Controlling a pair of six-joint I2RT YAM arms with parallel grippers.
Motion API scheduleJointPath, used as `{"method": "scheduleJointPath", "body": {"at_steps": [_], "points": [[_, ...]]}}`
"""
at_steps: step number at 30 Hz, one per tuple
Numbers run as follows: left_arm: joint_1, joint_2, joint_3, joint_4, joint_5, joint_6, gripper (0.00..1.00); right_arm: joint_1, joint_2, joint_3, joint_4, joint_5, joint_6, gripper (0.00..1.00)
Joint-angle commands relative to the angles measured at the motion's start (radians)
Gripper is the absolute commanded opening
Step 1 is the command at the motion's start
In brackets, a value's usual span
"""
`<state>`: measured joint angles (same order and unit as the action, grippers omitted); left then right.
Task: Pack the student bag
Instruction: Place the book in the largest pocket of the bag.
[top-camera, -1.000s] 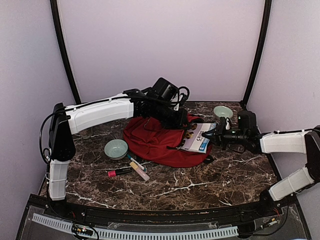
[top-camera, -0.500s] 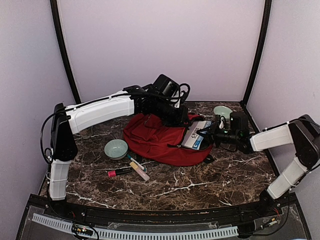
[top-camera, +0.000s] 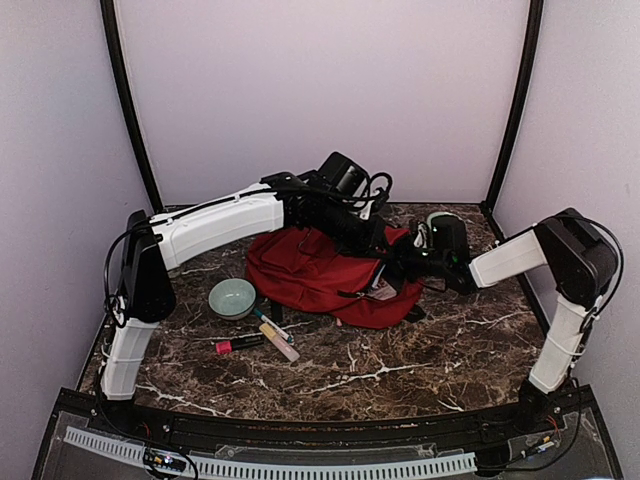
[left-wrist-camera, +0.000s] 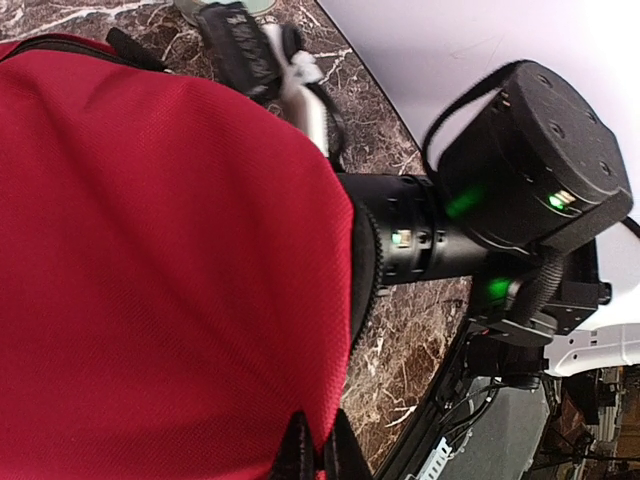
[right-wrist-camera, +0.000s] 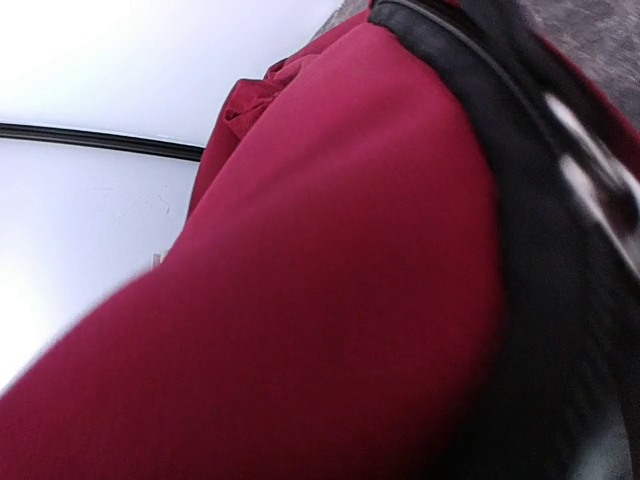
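The student bag (top-camera: 300, 270) lies in the middle of the table, dark red, with its opening facing right. My left gripper (top-camera: 365, 235) is shut on the red fabric at the rim of that opening and holds it up; in the left wrist view the fingertips (left-wrist-camera: 296, 445) pinch the cloth of the student bag (left-wrist-camera: 170, 260). My right gripper (top-camera: 398, 268) reaches into the opening, its fingers hidden by the fabric. Only a corner of a book (top-camera: 383, 290) shows below it. The right wrist view is filled with red cloth (right-wrist-camera: 330, 280) and a black strap (right-wrist-camera: 540, 250).
A pale green bowl (top-camera: 232, 297) stands left of the bag. A second green bowl (top-camera: 440, 222) sits at the back right behind the right arm. A pink marker (top-camera: 240, 343) and a yellow marker (top-camera: 279, 340) lie in front of the bag.
My right arm has pushed leftward, carrying the book from on top of the bag's right side into the opening. The left gripper has shifted slightly right with the rim.
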<state>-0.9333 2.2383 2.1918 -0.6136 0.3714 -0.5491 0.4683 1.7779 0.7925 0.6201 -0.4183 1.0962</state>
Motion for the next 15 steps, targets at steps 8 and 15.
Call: {"method": "scheduleJointPath", "body": {"at_steps": [8, 15], "points": [[-0.014, -0.033, 0.07, 0.054, 0.096, 0.037, 0.0, 0.023, 0.158, 0.239, -0.03, 0.062, -0.026, 0.0], [-0.009, -0.033, 0.078, 0.062, 0.103, 0.068, 0.0, 0.026, 0.14, 0.31, -0.309, 0.072, -0.147, 0.0]]}}
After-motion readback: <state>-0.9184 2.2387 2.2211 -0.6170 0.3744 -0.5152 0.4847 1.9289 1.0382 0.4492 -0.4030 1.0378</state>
